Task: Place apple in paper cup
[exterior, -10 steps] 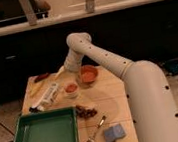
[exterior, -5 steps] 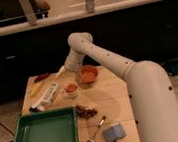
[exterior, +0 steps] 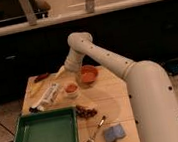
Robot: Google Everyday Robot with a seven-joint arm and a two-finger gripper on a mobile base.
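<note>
The robot's white, jointed arm (exterior: 105, 57) reaches from the lower right up and across the light wooden table (exterior: 115, 104), bending at an elbow near the far edge. Its 2-finger gripper (exterior: 62, 71) hangs well above the table's far side, to the left of the wide, shallow orange bowl (exterior: 88, 74); whether it is open or closed cannot be told from this view.

The small, round orange-red apple (exterior: 71, 88) appears to sit in the mouth of the small, short white paper cup (exterior: 72, 93), which stands just in front of the gripper and left of the bowl, apart from both.

Left of the cup lies a long white wrapped packet (exterior: 47, 96), set diagonally. A large green rectangular tray (exterior: 43, 136) fills the near left corner. Beside its right edge is a dark red-brown clustered lump (exterior: 86, 112). Nearer the front lie 1 metal fork (exterior: 95, 131) and 1 blue-grey rectangular sponge (exterior: 114, 133).
</note>
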